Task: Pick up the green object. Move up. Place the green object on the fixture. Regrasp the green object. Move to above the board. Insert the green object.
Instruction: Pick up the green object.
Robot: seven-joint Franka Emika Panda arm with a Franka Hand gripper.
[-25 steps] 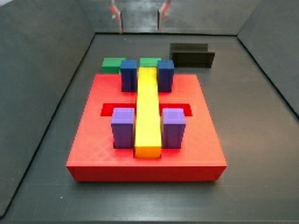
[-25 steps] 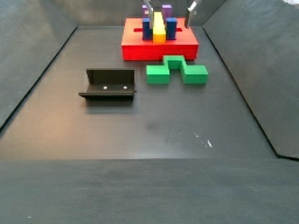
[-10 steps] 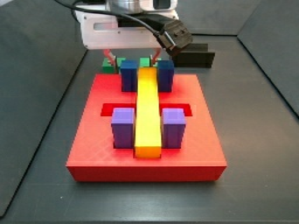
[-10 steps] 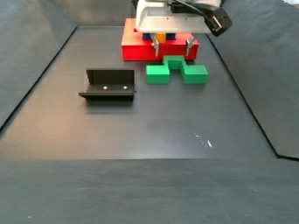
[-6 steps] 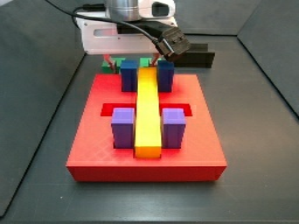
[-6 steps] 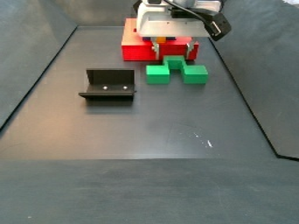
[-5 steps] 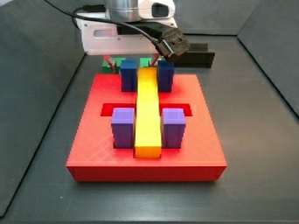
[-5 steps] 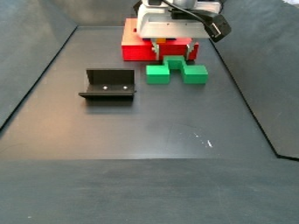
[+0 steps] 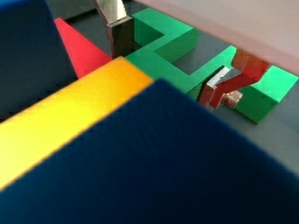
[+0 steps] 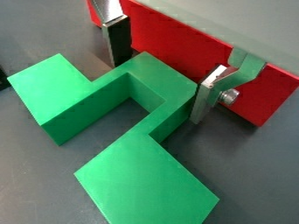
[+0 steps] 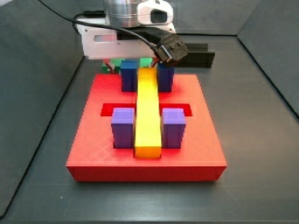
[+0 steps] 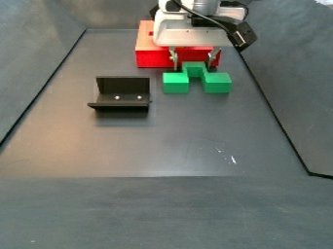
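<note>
The green object [image 12: 198,78] lies on the dark floor just beside the board's [image 12: 152,58] end. In a side view it is mostly hidden behind the blue blocks [image 11: 128,75], with only a strip showing [image 11: 145,62]. My gripper [image 10: 162,74] is down at the green object [image 10: 111,114], open. Its fingers [image 10: 114,39] stand either side of the middle lobe, with small gaps. It also shows in a side view [image 12: 190,61]. The fixture [image 12: 120,93] stands empty.
The board [image 11: 117,144] bears a long yellow bar [image 11: 147,109], two blue blocks and two purple blocks [image 11: 122,128]. Its red end wall [image 10: 187,52] rises right behind the fingers. Dark walls enclose the floor. The fixture [image 11: 198,58] shows behind the arm.
The arm came into view from above and has lowered over the green object; the fingers now straddle its middle lobe. The green object has not moved.
</note>
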